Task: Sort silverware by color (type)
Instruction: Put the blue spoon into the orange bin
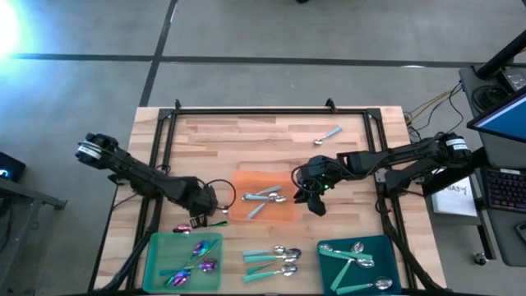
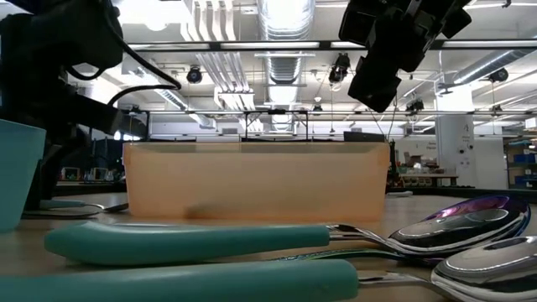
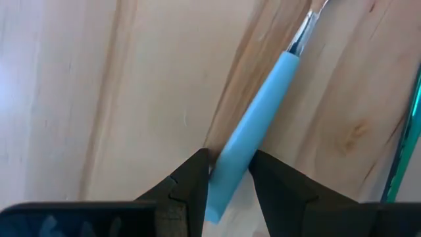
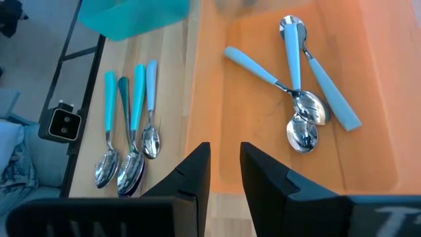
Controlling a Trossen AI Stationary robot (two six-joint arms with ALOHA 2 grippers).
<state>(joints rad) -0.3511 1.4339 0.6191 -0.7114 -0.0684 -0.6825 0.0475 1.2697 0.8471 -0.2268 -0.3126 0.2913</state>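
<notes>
A spoon with a light-blue handle (image 3: 253,125) lies flat on the wood beside the green tray (image 1: 156,247). Its silver bowl (image 1: 182,228) shows in the high view. My left gripper (image 3: 229,178) (image 1: 204,215) points down over it, open, one finger on each side of the handle's free end. My right gripper (image 4: 225,171) (image 1: 315,200) hangs open and bare above the right edge of the orange tray (image 1: 283,215). Three light-blue-handled spoons (image 4: 296,92) lie in that tray. My left gripper's fingers (image 3: 197,181) come from above and stand close against the two long sides of the handle's free end (image 3: 227,174), across the handle. I cannot tell whether they touch it. The spoon lies on the table.
The green tray holds purple-bowled spoons (image 1: 197,259). The teal tray (image 1: 329,275) at the near right holds teal-handled spoons (image 1: 353,261). Several loose teal spoons (image 1: 271,261) lie between these trays. One light-blue spoon (image 1: 329,134) lies toward the far edge. A black frame (image 1: 271,111) borders the table.
</notes>
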